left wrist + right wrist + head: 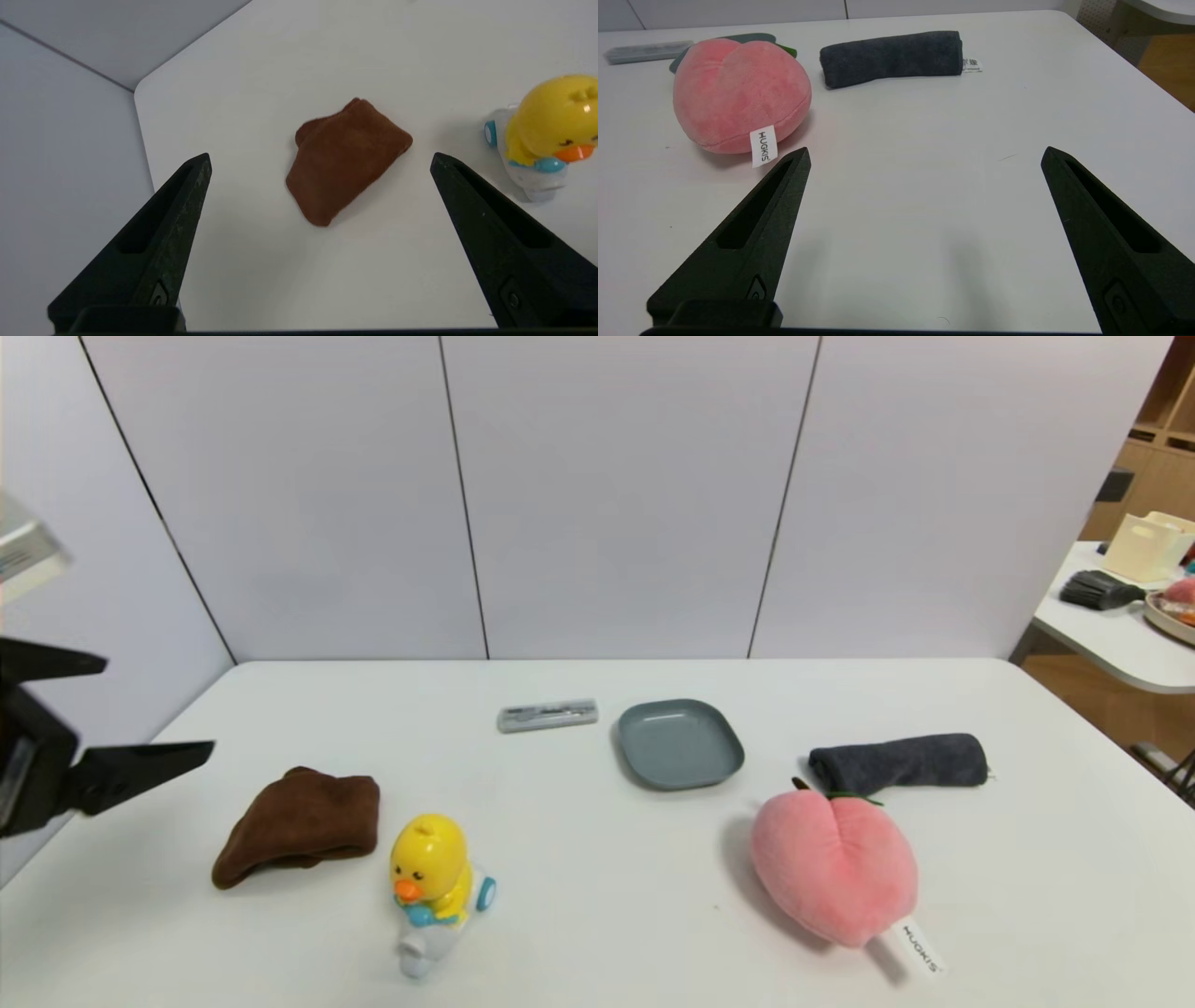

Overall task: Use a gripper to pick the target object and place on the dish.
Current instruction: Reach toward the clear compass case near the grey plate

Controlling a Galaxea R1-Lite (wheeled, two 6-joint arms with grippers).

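Note:
The target object, a flat silver-grey case, lies at the table's far middle, just left of the dish, a shallow grey-blue square plate with nothing on it. My left gripper hovers open over the table's left edge, well left of and nearer than the case; in the left wrist view it holds nothing and looks down on a brown cloth. My right gripper is out of the head view; its own view shows it open and low over bare table. Far beyond it the case shows, and the dish peeks from behind a plush peach.
A brown folded cloth and a yellow duck toy sit front left. A pink plush peach and a rolled dark grey cloth lie right of the dish. A second table stands beyond the right edge.

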